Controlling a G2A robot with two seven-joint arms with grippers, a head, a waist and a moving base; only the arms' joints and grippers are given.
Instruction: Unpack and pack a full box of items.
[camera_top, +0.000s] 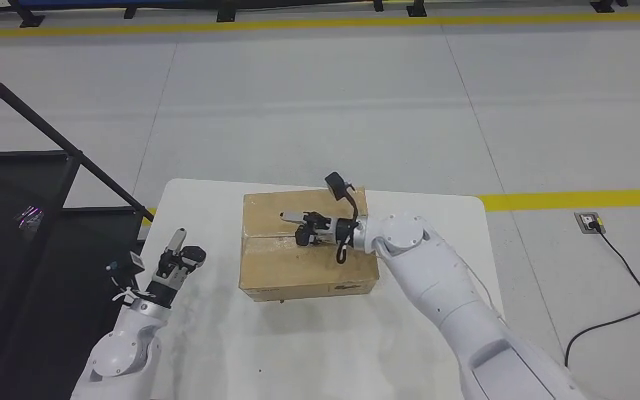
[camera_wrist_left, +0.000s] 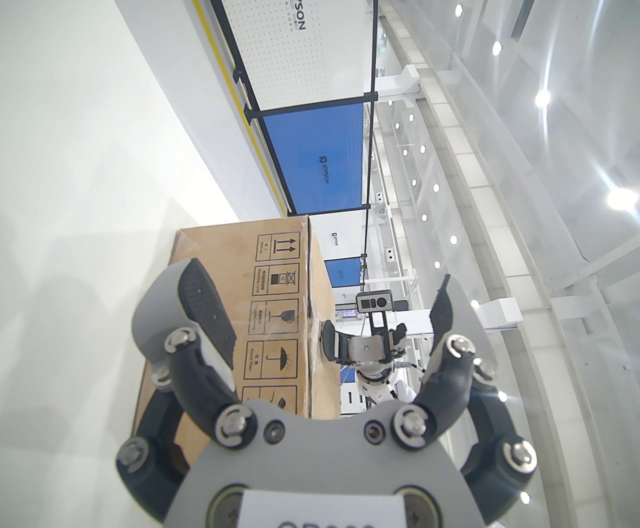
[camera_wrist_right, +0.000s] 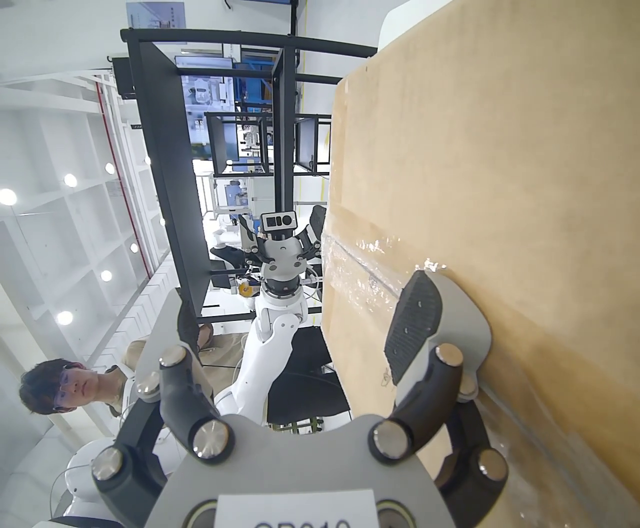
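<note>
A closed cardboard box (camera_top: 300, 262), its top seam sealed with clear tape (camera_wrist_right: 360, 270), stands in the middle of the white table (camera_top: 430, 330). My right gripper (camera_top: 298, 227) lies over the box top (camera_wrist_right: 475, 175), open, with one finger pad (camera_wrist_right: 415, 325) resting against the cardboard beside the tape. My left gripper (camera_top: 180, 258) is over the table's left part, apart from the box and open with nothing between its fingers (camera_wrist_left: 207, 310). In the left wrist view, the printed side of the box (camera_wrist_left: 270, 300) faces the left gripper (camera_wrist_left: 325, 305), and the right gripper (camera_wrist_left: 360, 345) shows beyond it.
A black metal frame (camera_top: 40, 200) stands on the floor just left of the table. Bare table surface lies in front of the box and to its right (camera_top: 440, 230). A cable and floor socket (camera_top: 590, 222) lie off to the right.
</note>
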